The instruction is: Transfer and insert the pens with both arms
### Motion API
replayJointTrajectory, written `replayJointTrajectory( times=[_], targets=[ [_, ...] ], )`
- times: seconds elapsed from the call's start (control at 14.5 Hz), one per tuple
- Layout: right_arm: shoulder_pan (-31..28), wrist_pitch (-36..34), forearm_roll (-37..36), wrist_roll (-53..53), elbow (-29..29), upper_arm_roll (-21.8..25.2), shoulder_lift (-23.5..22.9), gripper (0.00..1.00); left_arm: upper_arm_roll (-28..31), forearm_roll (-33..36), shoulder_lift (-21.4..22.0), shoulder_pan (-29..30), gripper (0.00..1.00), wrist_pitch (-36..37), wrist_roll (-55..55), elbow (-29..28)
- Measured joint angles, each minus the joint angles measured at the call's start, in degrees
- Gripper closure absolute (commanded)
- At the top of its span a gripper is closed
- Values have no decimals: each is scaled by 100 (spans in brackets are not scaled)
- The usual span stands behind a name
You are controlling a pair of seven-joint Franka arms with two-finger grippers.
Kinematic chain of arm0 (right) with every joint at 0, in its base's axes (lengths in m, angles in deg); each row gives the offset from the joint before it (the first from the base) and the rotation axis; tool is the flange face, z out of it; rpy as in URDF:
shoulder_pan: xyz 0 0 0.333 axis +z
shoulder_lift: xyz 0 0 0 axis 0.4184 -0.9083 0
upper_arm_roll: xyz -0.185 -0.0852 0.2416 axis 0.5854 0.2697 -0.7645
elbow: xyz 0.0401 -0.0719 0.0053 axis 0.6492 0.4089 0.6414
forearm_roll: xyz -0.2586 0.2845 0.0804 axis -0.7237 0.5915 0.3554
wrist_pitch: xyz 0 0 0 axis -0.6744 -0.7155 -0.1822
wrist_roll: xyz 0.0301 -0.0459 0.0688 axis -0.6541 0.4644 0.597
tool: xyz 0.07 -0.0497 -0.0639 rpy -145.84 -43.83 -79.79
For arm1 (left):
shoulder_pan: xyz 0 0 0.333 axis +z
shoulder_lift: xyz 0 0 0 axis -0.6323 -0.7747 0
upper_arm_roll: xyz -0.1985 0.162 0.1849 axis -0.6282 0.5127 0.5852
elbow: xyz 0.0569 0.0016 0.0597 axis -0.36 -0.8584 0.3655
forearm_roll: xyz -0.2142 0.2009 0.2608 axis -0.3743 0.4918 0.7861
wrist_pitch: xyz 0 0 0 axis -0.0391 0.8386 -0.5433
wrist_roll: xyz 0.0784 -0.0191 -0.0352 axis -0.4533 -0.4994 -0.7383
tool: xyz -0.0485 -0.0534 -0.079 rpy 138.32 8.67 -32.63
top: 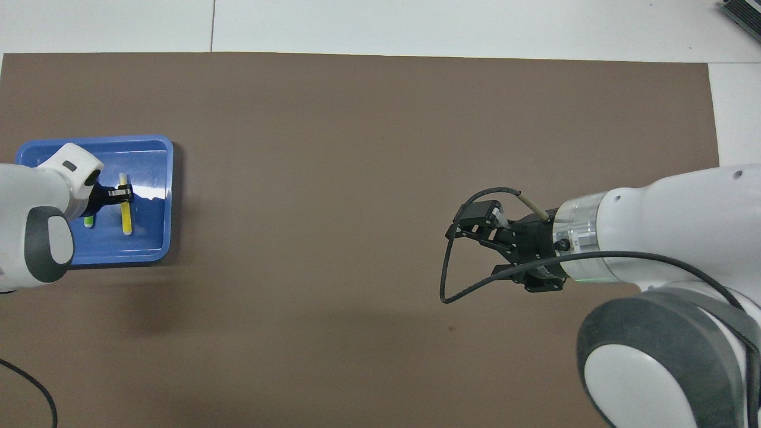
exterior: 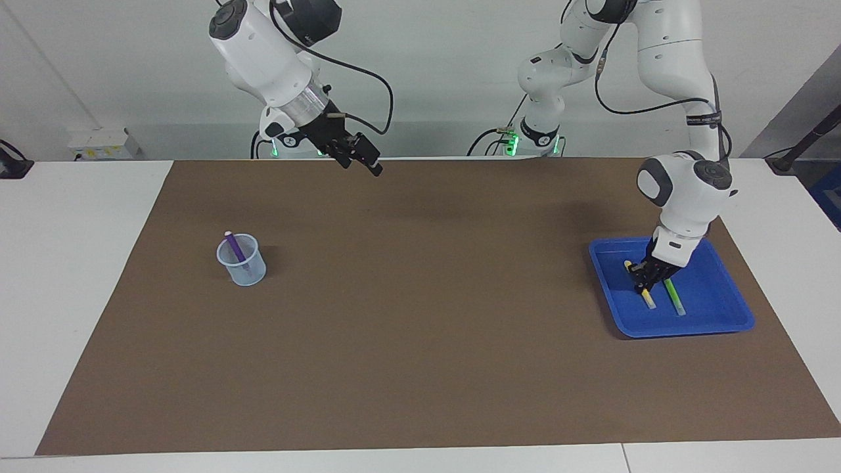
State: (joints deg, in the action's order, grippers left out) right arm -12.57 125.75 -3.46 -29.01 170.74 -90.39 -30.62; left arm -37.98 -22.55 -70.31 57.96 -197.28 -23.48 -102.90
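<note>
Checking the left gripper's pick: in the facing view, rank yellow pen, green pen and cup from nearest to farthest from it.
1. Yellow pen, in the left gripper's grip, in the tray.
2. Green pen, beside it in the tray.
3. Cup, at the right arm's end.

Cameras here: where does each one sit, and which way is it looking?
Facing view: high across the table, looking at both arms; left gripper down in the blue tray, right gripper raised, cup with purple pen.
Overhead view: above the robots' end, looking steeply down; the arms enter from the left and right.
Shared: tray, yellow pen, green pen, both grippers.
</note>
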Motion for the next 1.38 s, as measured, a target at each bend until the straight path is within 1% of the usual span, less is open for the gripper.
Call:
replayJointTrajectory(
  times=[1.03,1.38],
  targets=[
    [-3,0,0,0,1,3,0,0,2,0,0,2,100,4,0,1],
    [-3,0,0,0,1,3,0,0,2,0,2,3,100,138,0,45]
  ],
)
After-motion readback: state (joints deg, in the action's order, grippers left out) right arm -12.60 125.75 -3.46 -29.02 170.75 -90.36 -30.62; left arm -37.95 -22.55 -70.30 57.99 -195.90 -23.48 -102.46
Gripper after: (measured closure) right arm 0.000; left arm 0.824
